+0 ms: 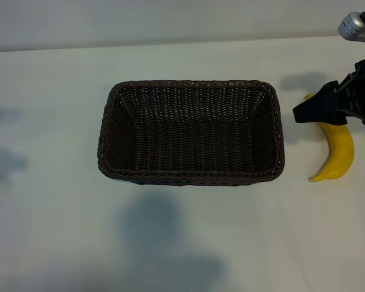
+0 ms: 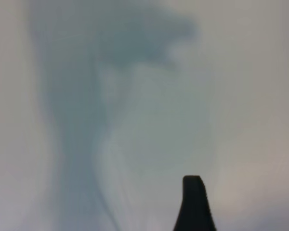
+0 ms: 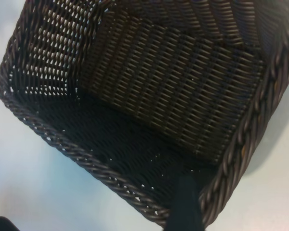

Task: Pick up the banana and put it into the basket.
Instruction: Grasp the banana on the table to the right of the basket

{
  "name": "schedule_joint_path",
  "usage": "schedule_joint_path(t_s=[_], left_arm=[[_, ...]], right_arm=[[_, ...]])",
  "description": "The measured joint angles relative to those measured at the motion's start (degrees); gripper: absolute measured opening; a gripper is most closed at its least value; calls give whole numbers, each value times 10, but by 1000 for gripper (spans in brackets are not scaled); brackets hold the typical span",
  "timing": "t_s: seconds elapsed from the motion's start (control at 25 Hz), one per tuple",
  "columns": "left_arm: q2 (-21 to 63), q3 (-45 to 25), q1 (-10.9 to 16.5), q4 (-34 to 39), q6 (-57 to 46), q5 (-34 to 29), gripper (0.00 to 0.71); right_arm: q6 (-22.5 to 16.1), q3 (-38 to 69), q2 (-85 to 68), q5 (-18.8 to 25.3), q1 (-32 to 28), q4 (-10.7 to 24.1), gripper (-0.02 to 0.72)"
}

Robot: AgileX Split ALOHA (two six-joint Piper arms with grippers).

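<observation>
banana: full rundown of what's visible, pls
The banana is a single bright yellow fruit with a smooth peel, curved, lying flat on the white table to the right of the basket and apart from it. Its pointed lower tip aims toward the basket side. Its upper end is hidden under the right gripper, which hangs over it; they do not touch. It shows only in the exterior view.

No text, label, brand, number or sign can be read anywhere in these views. None of the surfaces shows any lettering.
</observation>
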State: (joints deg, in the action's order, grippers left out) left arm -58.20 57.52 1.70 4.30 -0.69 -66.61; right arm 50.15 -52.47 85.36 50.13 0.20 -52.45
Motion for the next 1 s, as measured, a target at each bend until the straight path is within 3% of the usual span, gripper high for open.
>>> schedule_joint_path(t_s=[0.24, 0.52, 0.72, 1.0], left_arm=[[184, -120, 0, -7, 0, 15, 548], [340, -231, 0, -18, 0, 34, 548], [412, -283, 0, -35, 0, 53, 548], [438, -287, 0, -38, 0, 61, 548]], right_arm=[[0, 0, 0, 0, 0, 0, 584], [0, 0, 0, 0, 0, -1, 584], [0, 0, 0, 0, 0, -1, 584], [0, 0, 0, 0, 0, -1, 584]])
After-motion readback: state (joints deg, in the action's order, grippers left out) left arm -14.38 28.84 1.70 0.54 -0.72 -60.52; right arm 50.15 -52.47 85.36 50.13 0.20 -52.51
